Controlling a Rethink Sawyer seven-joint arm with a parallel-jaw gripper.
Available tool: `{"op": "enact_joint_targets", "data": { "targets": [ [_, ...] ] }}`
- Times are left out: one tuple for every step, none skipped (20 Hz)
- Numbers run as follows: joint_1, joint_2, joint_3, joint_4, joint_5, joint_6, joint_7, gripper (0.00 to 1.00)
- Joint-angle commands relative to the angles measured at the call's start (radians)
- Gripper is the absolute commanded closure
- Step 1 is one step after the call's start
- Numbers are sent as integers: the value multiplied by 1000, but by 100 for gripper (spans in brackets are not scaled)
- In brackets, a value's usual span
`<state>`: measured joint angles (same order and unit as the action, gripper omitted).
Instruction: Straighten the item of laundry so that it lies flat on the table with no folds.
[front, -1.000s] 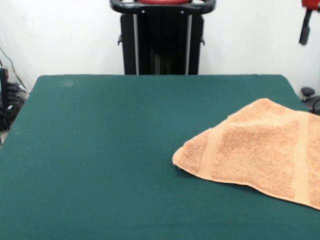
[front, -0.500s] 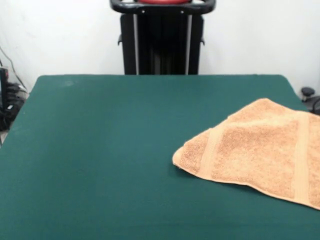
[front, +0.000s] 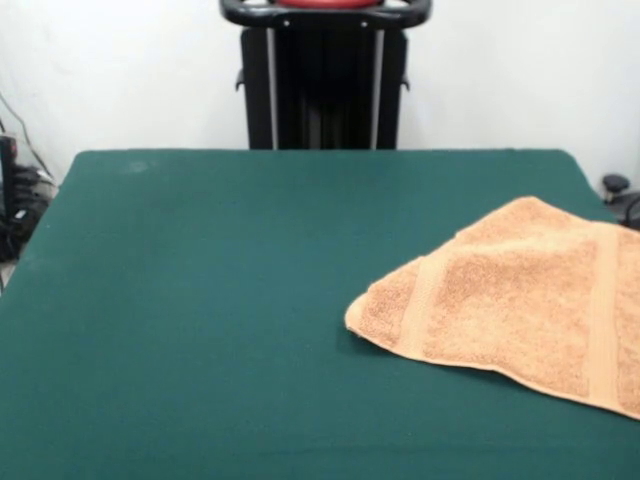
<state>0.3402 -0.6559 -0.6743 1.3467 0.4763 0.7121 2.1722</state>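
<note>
The orange-tan towel (front: 510, 300) lies on the dark green table (front: 220, 290) at the right side of the front view, running off the right edge of the picture. It looks folded over: a top layer with a woven band near its left corner lies over a lower layer, and another band runs down near the right edge. Its left corner points toward the table's middle. The gripper is not in view; only the robot's black pedestal shows at the top.
The black pedestal (front: 325, 75) stands behind the table's far edge, with a white wall behind it. Cables and dark gear (front: 12, 205) lie off the table's left side. A dark object (front: 618, 190) sits beyond the right edge.
A red and black part of the arm at the top right corner has left the picture. The towel has not moved.
</note>
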Motion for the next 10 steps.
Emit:
{"op": "enact_joint_targets", "data": {
  "targets": [
    [-47, 104, 109, 93, -28, -92, 178, 0],
    [-57, 102, 121, 98, -31, -102, 159, 0],
    [-66, 104, 130, 100, -32, -110, 147, 0],
    [-74, 107, 138, 100, -34, -117, 138, 0],
    [-81, 112, 146, 102, -35, -131, 130, 0],
    [-83, 113, 148, 101, -37, -134, 128, 0],
    [-84, 114, 149, 100, -39, -137, 126, 0],
    [-86, 115, 150, 99, -41, -139, 124, 0],
    [-92, 117, 150, 95, -45, -137, 116, 0],
    [-91, 120, 144, 87, -50, -125, 114, 0]
  ]
}}
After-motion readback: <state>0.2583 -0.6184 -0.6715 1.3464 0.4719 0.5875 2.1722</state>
